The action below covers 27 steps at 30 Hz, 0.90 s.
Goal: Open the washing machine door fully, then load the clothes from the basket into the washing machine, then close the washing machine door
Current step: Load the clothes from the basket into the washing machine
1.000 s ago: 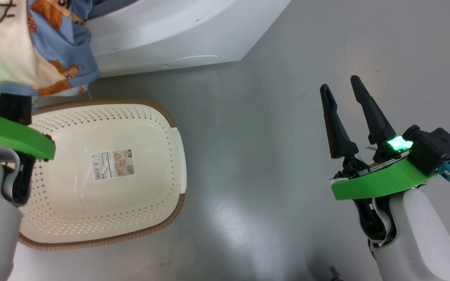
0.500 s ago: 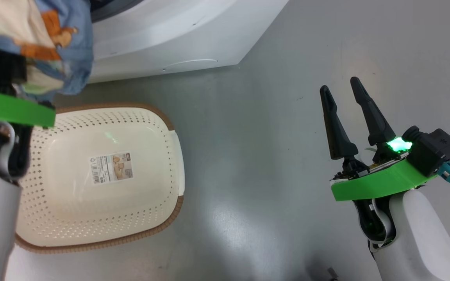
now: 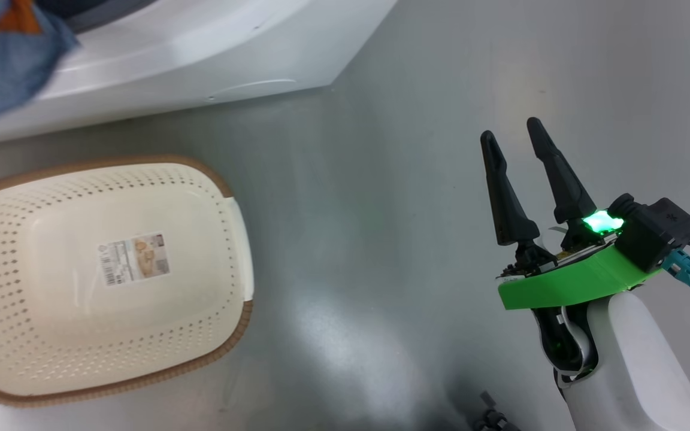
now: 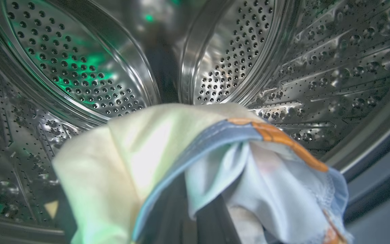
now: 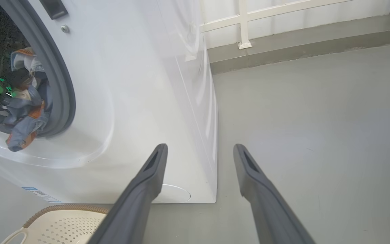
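Landmark: the big white boxy front-loading washing machine, its round mouth open; every place below is told from it.
Clothes: a bunch of light blue fabric printed with orange-brown bears, with a cream part, hangs in the mouth of the washing machine, just inside the grey rubber gasket. Its lowest fold droops over the gasket's bottom lip.
Left gripper: clamped tight on the clothes, its fingers buried under the cloth, reaching into the mouth.
Key relation: the steel perforated drum lies straight ahead along the left gripper's fingers. The bunch trails down and back toward the lip, so it likely needs to go deeper before release.
Nearer arm: the left, already at the mouth.
Right gripper: jaws spread wide, nothing between them, hovering over the grey floor well out from the washing machine's front, past its right corner.
Basket: the small cream-white perforated plastic basket with a brown rim sits on the floor just before the washing machine's front, its bottom bare but for a label sticker.
Step in hand: loading, probably the last of it; closing the door is not yet done.
Risk: a fold left on the gasket could jam the door.
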Tool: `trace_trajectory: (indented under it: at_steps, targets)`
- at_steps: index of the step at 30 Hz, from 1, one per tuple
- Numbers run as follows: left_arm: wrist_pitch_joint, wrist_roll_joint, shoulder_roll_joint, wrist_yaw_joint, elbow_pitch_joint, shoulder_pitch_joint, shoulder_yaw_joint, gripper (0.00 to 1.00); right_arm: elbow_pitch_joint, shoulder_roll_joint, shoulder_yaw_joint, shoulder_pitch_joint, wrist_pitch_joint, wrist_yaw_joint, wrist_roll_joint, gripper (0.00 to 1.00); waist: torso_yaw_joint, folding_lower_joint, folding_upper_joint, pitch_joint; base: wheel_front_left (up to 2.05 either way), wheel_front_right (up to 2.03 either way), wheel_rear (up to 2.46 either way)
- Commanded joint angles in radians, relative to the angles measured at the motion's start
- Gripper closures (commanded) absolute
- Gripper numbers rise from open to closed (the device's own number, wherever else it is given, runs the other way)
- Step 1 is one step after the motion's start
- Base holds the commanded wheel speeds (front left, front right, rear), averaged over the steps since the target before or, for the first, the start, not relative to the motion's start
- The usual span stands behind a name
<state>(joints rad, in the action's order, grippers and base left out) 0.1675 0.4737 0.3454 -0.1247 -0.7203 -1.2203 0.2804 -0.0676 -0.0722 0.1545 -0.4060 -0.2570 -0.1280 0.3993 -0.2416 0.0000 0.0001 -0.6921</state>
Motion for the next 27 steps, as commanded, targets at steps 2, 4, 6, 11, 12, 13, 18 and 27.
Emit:
trace_trajectory:
  at_steps: [2, 4, 6, 11, 12, 13, 18, 27]
  targets:
    - [0.015, -0.012, 0.046, 0.004, -0.043, -0.089, -0.016, 1.00, 0.027, 0.006, 0.026, 0.027, -0.005, -0.003, 0.001, 0.00, -0.042, 0.0000, -0.0001, -0.029, 0.00, 0.00, 0.00]
    - [0.036, -0.030, 0.051, 0.004, -0.091, -0.144, -0.007, 1.00, 0.028, 0.008, 0.024, 0.033, -0.005, -0.003, 0.000, 0.00, -0.057, 0.0000, -0.0001, -0.039, 0.00, 0.00, 0.00]
    - [0.071, -0.056, 0.056, 0.016, -0.110, -0.201, -0.005, 1.00, 0.031, 0.010, 0.022, 0.037, -0.005, -0.003, 0.000, 0.00, -0.068, 0.0000, -0.0001, -0.048, 0.00, 0.00, 0.00]
    - [0.093, -0.100, 0.052, 0.034, -0.075, -0.266, -0.041, 1.00, 0.041, 0.014, 0.019, 0.040, -0.005, -0.003, -0.001, 0.00, -0.079, 0.0000, -0.0001, -0.065, 0.00, 0.00, 0.00]
    - [0.094, -0.108, 0.049, 0.036, -0.072, -0.260, -0.048, 1.00, 0.039, 0.015, 0.020, 0.039, -0.005, -0.003, 0.000, 0.00, -0.079, 0.0000, -0.0001, -0.066, 0.00, 0.00, 0.00]
    - [0.094, -0.116, 0.047, 0.040, -0.076, -0.250, -0.051, 0.55, 0.038, 0.016, 0.023, 0.038, -0.005, -0.003, 0.001, 0.00, -0.077, 0.0000, -0.0001, -0.066, 0.00, 0.00, 0.00]
    - [0.078, -0.111, 0.019, 0.034, -0.231, -0.216, -0.035, 0.00, 0.028, 0.019, 0.032, 0.032, -0.005, -0.003, 0.002, 0.00, -0.060, 0.0000, -0.0001, -0.057, 0.00, 0.00, 0.00]
    - [0.092, -0.097, -0.021, 0.013, -0.283, -0.178, -0.016, 0.00, 0.021, 0.020, 0.026, 0.030, -0.005, -0.003, -0.006, 0.00, -0.021, 0.0000, -0.0001, -0.015, 0.00, 0.00, 0.00]
